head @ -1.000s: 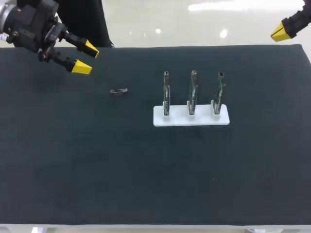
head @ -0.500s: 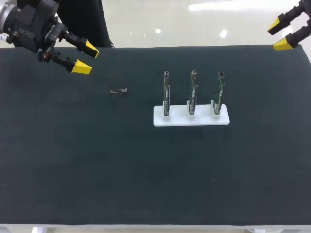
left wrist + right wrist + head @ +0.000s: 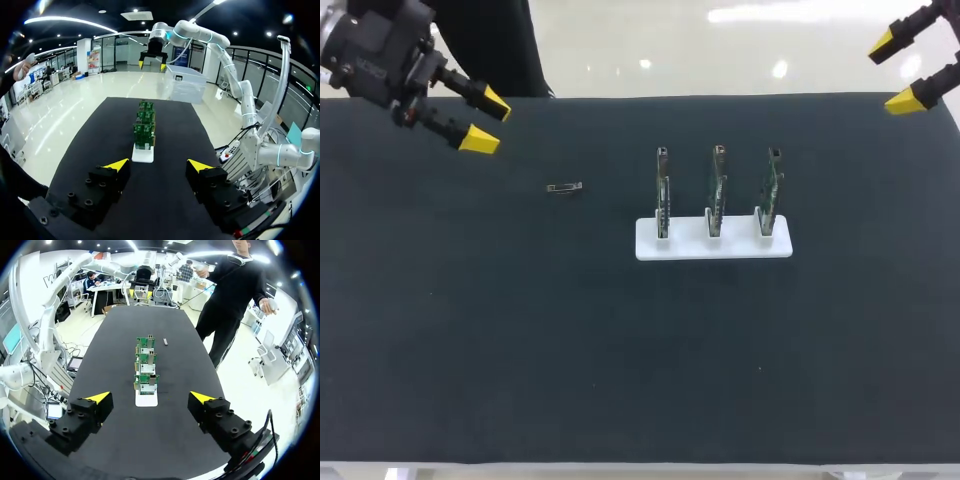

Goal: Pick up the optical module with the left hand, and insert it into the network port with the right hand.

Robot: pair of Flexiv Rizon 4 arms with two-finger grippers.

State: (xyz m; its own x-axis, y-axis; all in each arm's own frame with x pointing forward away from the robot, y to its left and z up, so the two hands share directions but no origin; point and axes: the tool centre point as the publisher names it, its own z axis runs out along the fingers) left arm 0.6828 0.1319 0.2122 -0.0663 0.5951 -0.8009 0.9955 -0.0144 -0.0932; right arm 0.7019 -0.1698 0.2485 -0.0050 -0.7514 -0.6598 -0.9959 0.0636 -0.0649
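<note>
Left fingers point(image 3: 478, 141): spread wide and empty, poised over the far left corner of the desk point(image 3: 520, 330).
Right fingers point(image 3: 910, 98): also wide and empty, out past the far right corner.
Optical module point(image 3: 564, 188): lying flat on the desk between the left corner and the white rack point(image 3: 713, 247), touched by nothing.
Rack: three circuit boards point(image 3: 717, 190) upright in a row; ports too small to make out.
Step in hand: seemingly the approach to the pick, nothing grasped yet.
Next move: likely lowering the left arm over the module, tips straddling it close to the desk, then closing gently.
</note>
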